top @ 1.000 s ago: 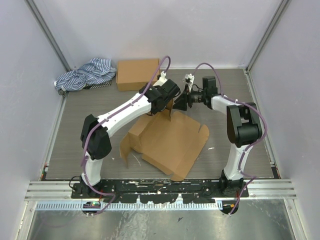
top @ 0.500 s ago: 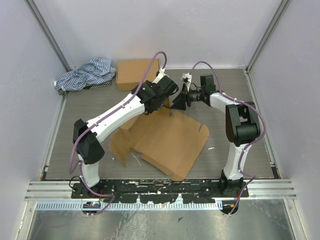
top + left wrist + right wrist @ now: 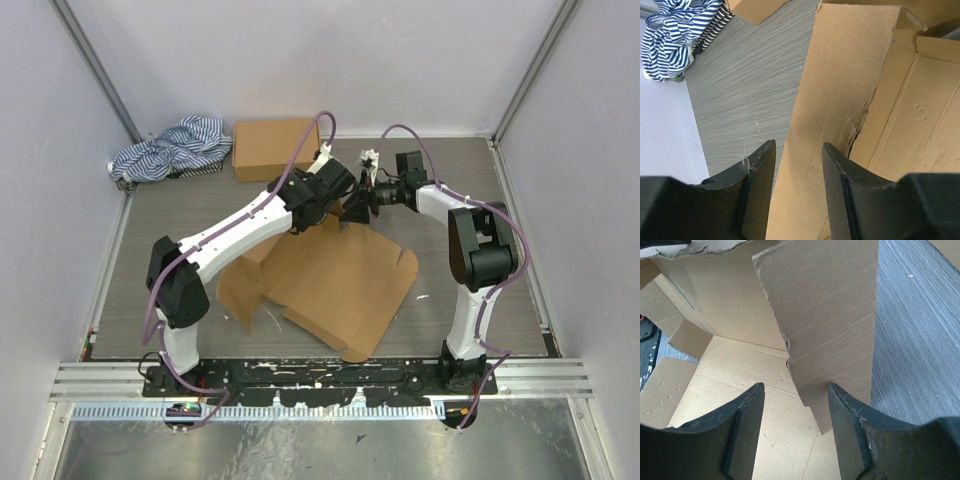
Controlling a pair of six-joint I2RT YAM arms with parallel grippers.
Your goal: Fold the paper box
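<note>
The left gripper [image 3: 798,146] stands half parted, gripping nothing. Its fingers [image 3: 760,170] straddle a long raised flap [image 3: 840,75] seen face-on rather than pinched edge-on. The right gripper [image 3: 796,386] is likewise released, its fingers [image 3: 845,420] framing a second upright flap [image 3: 835,315] that rises in front of a taller panel [image 3: 715,305]. Both meet at the far edge of the paper box [image 3: 345,280], which lies mostly flat across the middle of the table [image 3: 150,250], nearer its front edge than its back. A closed carton [image 3: 275,147] and a striped cloth [image 3: 170,148] sit toward the far left corner, well clear of it. The step looks like standing two neighbouring walls up so they meet at a corner. To do it well, each gripper should probably push with the flat of a finger close to the crease, not the free tip. The left flap already shows a tear [image 3: 860,125] along its fold, so pressure there should be gentle and square. One wall should be steadied while the other swings, or the loose sheet may slide.
</note>
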